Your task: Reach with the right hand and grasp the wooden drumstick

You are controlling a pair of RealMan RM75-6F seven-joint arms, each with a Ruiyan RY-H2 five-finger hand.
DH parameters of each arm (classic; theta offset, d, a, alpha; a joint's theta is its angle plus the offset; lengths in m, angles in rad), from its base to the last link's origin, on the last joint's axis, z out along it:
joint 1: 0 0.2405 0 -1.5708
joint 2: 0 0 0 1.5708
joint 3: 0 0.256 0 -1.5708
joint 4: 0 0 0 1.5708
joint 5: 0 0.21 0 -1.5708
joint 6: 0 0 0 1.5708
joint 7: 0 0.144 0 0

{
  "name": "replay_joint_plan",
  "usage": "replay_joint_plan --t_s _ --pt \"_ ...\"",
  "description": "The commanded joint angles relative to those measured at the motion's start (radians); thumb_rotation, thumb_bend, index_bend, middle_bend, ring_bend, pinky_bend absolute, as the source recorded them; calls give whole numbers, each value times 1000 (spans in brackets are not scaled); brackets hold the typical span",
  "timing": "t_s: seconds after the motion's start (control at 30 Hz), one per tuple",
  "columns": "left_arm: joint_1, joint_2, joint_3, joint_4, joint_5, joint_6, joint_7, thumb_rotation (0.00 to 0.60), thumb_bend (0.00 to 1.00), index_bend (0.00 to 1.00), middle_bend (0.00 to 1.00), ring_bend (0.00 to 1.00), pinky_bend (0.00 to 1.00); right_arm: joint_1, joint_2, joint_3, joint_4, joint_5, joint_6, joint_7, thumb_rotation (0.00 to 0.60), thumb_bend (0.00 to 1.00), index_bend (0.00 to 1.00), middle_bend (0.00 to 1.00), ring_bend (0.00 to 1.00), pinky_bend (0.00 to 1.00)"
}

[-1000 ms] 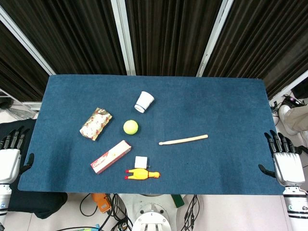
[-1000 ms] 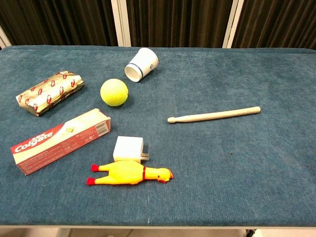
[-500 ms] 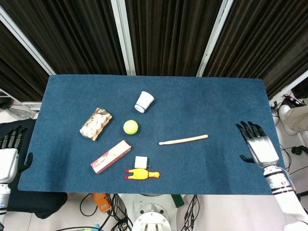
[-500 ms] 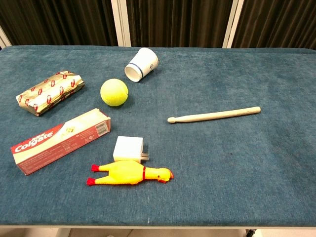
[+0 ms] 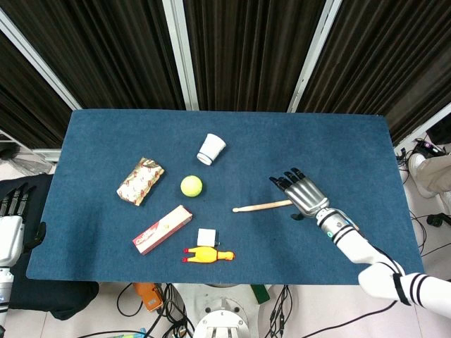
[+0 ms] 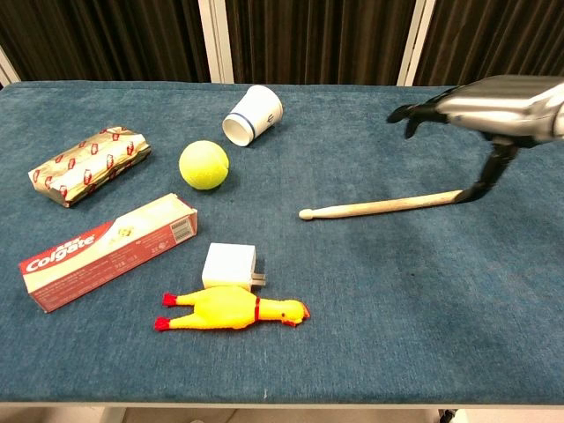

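In the head view, the right hand (image 5: 301, 191) is now seen out over the blue table (image 5: 352, 148), where a second ago it was parked beyond the right edge. It is held flat and wide, fingers spread, nothing in it, directly over the thick end of the wooden drumstick (image 5: 262, 206). The drumstick is found unmoved, lying right of the tennis ball (image 5: 191, 185) and well clear of it. The left hand (image 5: 10, 232) is kept off the table at the left edge, fingers extended and empty.

In the chest view, the right hand (image 6: 489, 101) is shown raised above the drumstick (image 6: 374, 207), its thumb pointed down to the stick's butt end; contact cannot be told. The reach is judged nearly complete; lowering and closing are not yet done.
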Motion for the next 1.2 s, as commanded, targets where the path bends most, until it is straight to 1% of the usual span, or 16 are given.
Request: replay_joint_plan --t_s 0.03,0.2,0.37,0.5,0.7,0.83,1.07,1.2 --pt "-1 0 0 1 0 -1 -2 600 406 68 0 20 148 47 -49 -1 38 39 -45 -27 600 245 128 285 186 116" --pt "-1 1 -2 -1 -3 -3 -8 600 406 67 0 21 148 92 -95 -10 74 69 -74 -36 600 245 182 322 197 104" --pt "-1 3 -4 -2 -7 -5 -15 600 406 68 0 21 148 122 -122 -13 112 96 -82 -30 600 251 329 345 208 98" --pt "-2 2 -3 0 -3 -5 -12 600 406 68 0 21 148 141 -142 -17 144 120 -88 -27 600 265 404 350 214 96" --pt "-1 3 -3 0 -6 -5 -12 600 405 68 0 21 148 160 -174 -26 183 121 -82 -2 600 316 420 373 235 96" --pt "-2 3 -3 -1 -6 -7 -12 600 405 68 0 21 148 171 -186 -31 188 110 -80 28 600 362 437 413 263 95" --pt "-3 5 -1 -1 -5 -11 -12 600 405 68 0 25 148 191 -179 -43 181 130 -87 14 600 383 463 446 278 84" --pt "-3 6 -1 -3 -6 -12 -11 600 406 68 0 27 148 196 -185 -56 180 143 -83 3 600 390 497 492 323 82"
